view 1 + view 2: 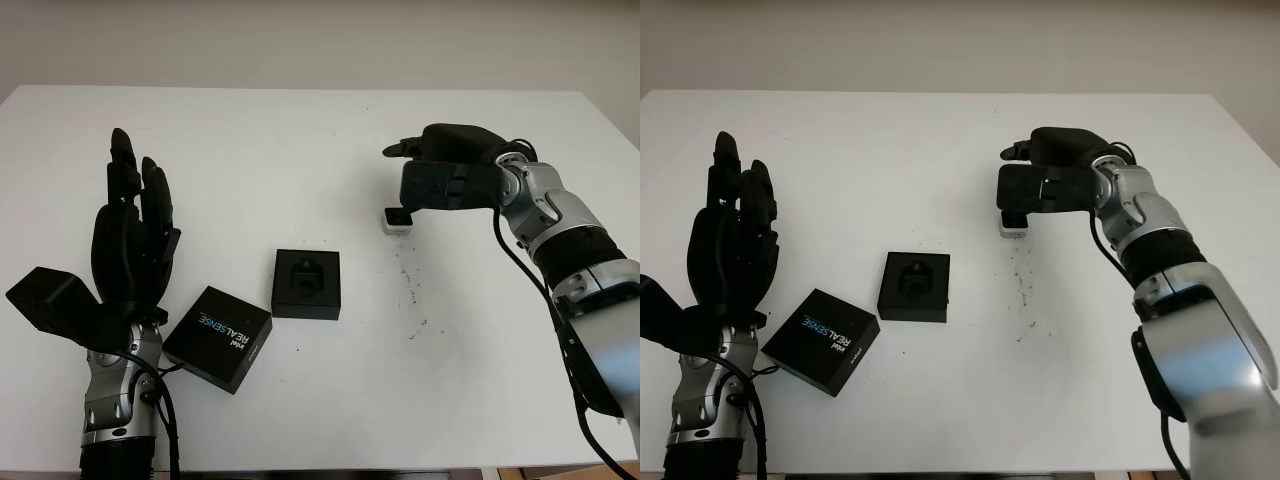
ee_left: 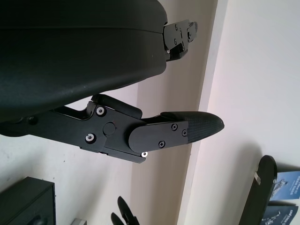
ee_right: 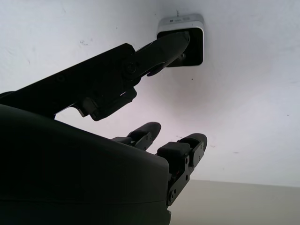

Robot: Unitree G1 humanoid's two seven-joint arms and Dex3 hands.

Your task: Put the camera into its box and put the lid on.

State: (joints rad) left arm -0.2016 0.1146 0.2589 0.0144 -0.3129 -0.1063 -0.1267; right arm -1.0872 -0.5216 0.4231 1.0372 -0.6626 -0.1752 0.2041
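Note:
The small white camera [image 1: 398, 221] with a black face lies on the white table [image 1: 300, 130], right of centre. My right hand [image 1: 425, 175] hovers just over it, open, holding nothing. In the right wrist view its thumb [image 3: 164, 47] reaches across the front of the camera [image 3: 192, 28]; I cannot tell if they touch. The open black box base [image 1: 306, 284], with a dark insert, sits mid-table. The black lid [image 1: 218, 338], printed REALSENSE, lies tilted to the box's left. My left hand [image 1: 135, 220] is held upright and open at the near left, beside the lid.
A trail of small dark specks [image 1: 408, 285] marks the table in front of the camera. The table's far edge meets a pale wall [image 1: 320, 40]. The right forearm [image 1: 570, 240] and its cable run along the right side.

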